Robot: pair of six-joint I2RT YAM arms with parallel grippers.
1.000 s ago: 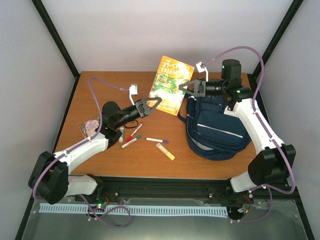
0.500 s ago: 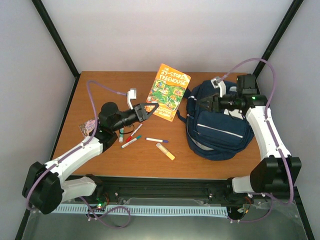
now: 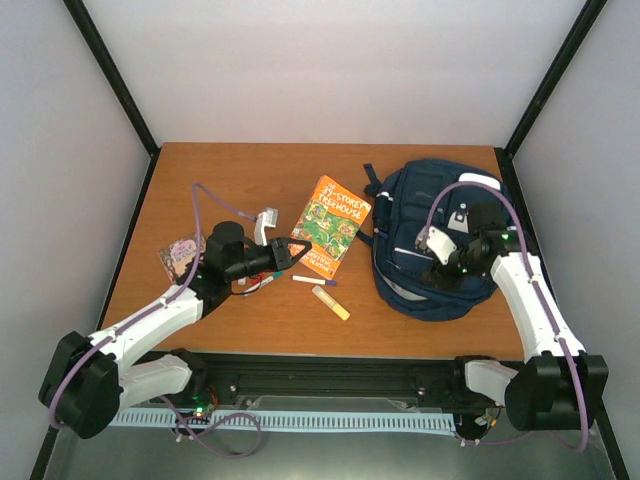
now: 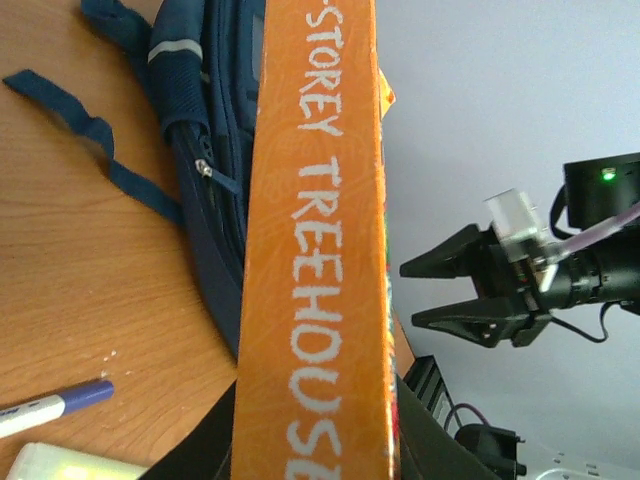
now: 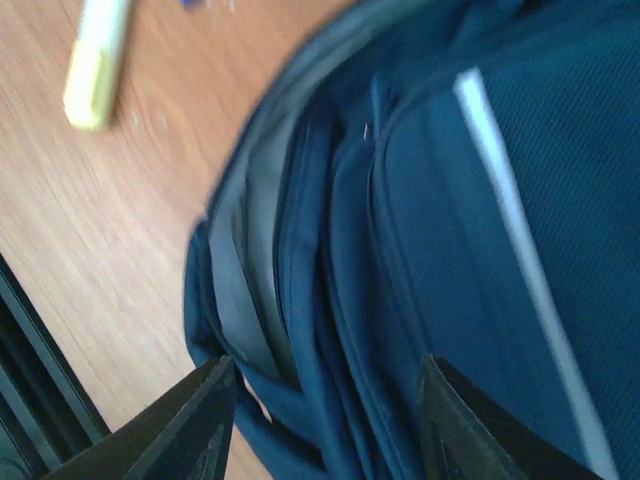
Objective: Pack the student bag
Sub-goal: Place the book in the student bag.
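The student bag (image 3: 420, 205), navy with white stripes, lies flat on the right of the table. It also shows in the left wrist view as the student bag (image 4: 205, 150) and fills the right wrist view as the student bag (image 5: 440, 230). My left gripper (image 3: 298, 250) is shut on the lower corner of an orange "Treehouse" book (image 3: 333, 222), held cover up left of the bag. The book's spine (image 4: 320, 250) fills the left wrist view between my left gripper (image 4: 315, 450) fingers. My right gripper (image 3: 437, 275) hovers open over the bag's near side; the right gripper (image 5: 330, 420) holds nothing.
On the table near the left arm lie a purple-tipped pen (image 3: 313, 281), a yellow highlighter (image 3: 331, 302), markers (image 3: 262, 283) partly under the arm, and a small picture card (image 3: 180, 252). The bag's loose strap (image 4: 90, 135) trails on the wood.
The right gripper let go of the book, opened and swung down over the bag's near side. The bag stayed flat. The left gripper drew the book nearer and to the left.
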